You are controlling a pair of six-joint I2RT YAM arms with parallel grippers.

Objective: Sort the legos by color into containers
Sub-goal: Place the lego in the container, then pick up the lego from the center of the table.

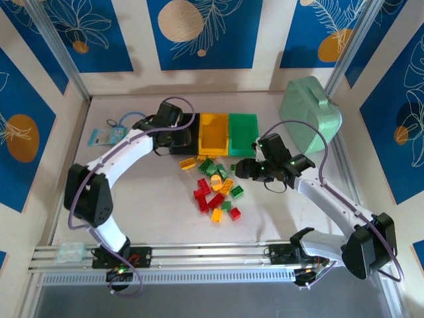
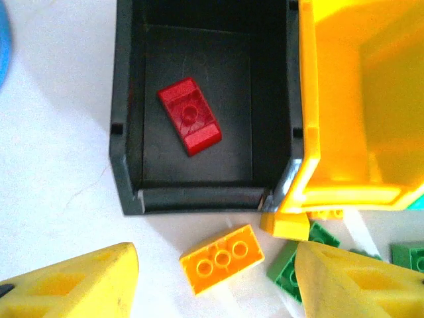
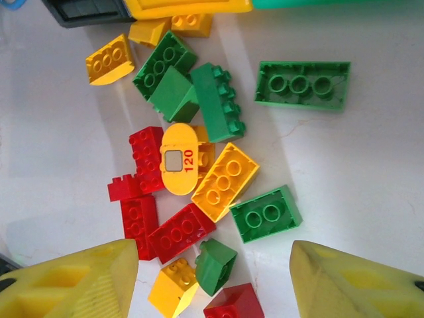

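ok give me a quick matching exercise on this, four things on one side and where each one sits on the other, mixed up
1 red brick
2 orange brick with three rings
3 piece marked 120
4 mint case

a far right corner of the table
b in the loose pile
c inside the black bin
d on the table just outside the black bin

Pairs: 1-c, 2-d, 3-b, 4-a
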